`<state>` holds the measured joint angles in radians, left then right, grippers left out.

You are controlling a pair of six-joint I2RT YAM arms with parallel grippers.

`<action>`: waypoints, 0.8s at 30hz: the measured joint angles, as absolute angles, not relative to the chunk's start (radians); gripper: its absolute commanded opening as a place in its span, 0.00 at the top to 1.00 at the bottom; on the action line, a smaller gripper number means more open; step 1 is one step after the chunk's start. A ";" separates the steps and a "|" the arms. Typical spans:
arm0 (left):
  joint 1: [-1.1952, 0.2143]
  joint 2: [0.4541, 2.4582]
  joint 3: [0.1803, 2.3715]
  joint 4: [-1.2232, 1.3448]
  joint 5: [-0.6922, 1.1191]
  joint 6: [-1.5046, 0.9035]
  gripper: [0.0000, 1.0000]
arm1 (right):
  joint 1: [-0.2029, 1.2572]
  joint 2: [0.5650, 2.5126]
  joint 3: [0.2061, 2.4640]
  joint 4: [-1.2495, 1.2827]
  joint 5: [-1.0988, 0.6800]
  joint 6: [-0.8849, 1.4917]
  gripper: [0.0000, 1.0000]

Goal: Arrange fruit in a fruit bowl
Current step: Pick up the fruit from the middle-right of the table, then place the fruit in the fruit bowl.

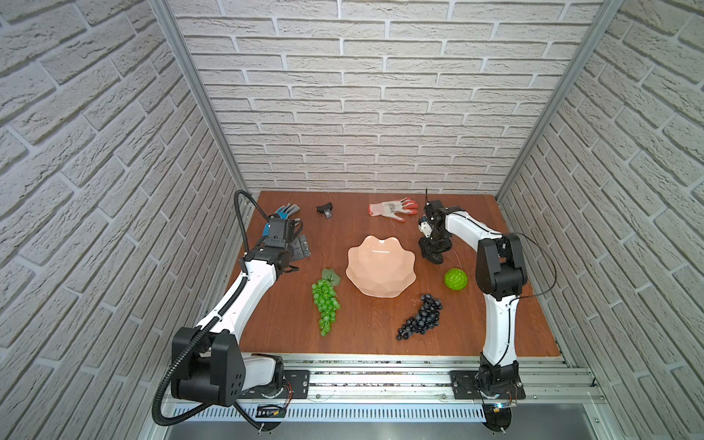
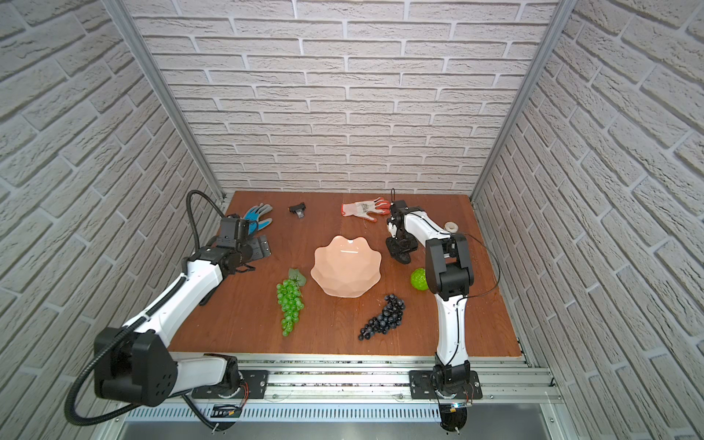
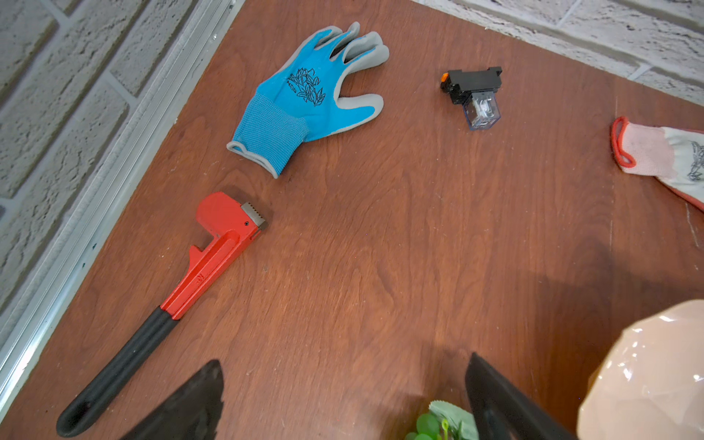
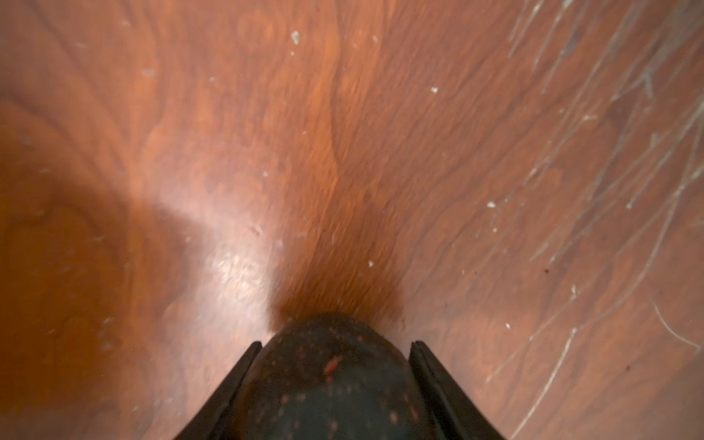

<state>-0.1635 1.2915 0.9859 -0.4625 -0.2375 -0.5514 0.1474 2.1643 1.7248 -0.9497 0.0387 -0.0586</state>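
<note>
near: dark grapes (image 1: 421, 318), green grapes (image 1: 325, 301), round fruit (image 1: 456, 279) on table, all outside bowl (image 1: 381, 266) | left gripper (image 3: 344, 358) spread wide, empty, by grape leaf | right gripper (image 4: 336, 344) pinching avocado (image 4: 331, 388) low beside bowl's right rim; bowl lies to its left, right arm nearer
</note>
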 measured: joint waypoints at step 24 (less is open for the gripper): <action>-0.156 1.200 0.980 -0.507 -0.230 -0.558 0.02 | 0.415 1.878 1.797 -1.041 -0.108 0.038 0.59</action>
<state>-0.1558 1.1995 0.9798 -0.5068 -0.2302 -0.5579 0.4149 1.8778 1.7969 -1.0409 -0.1078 0.0380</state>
